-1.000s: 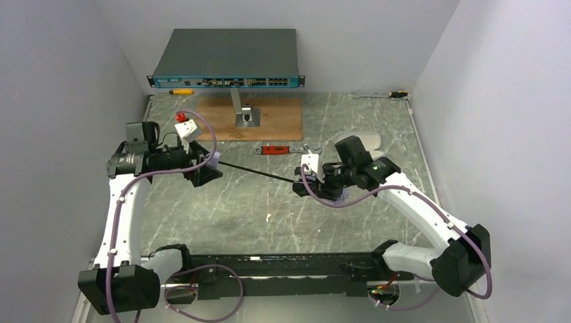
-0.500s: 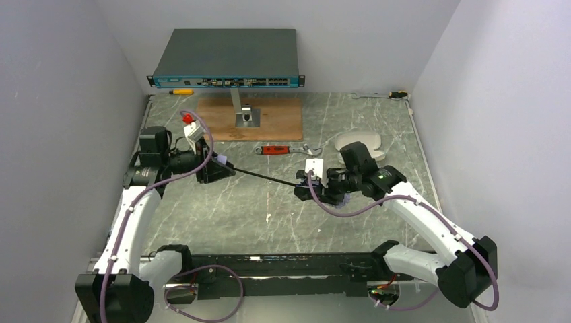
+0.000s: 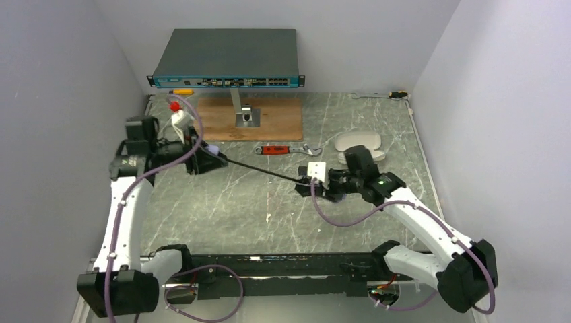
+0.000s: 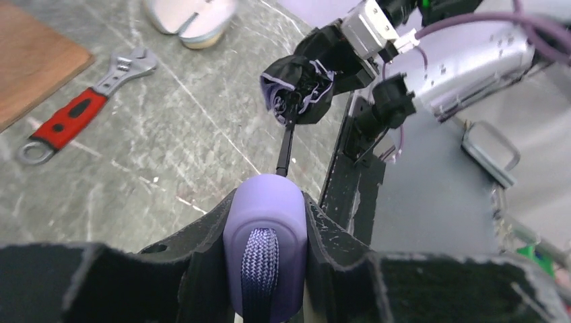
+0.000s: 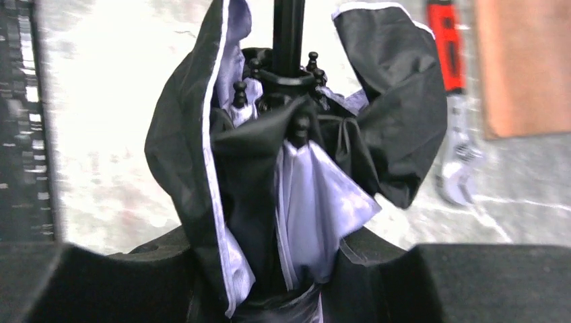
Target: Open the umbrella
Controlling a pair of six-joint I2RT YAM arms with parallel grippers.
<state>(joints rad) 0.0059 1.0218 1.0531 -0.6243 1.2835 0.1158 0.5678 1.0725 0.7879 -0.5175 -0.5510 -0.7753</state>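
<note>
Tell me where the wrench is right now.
In the top view the wrench lies flat mid-table, just on the near side of the wooden board and beyond the umbrella shaft.

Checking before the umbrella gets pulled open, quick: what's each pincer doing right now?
Left pincer: closed on the umbrella's knob handle.
Right pincer: closed on the umbrella's folded canopy.
</note>
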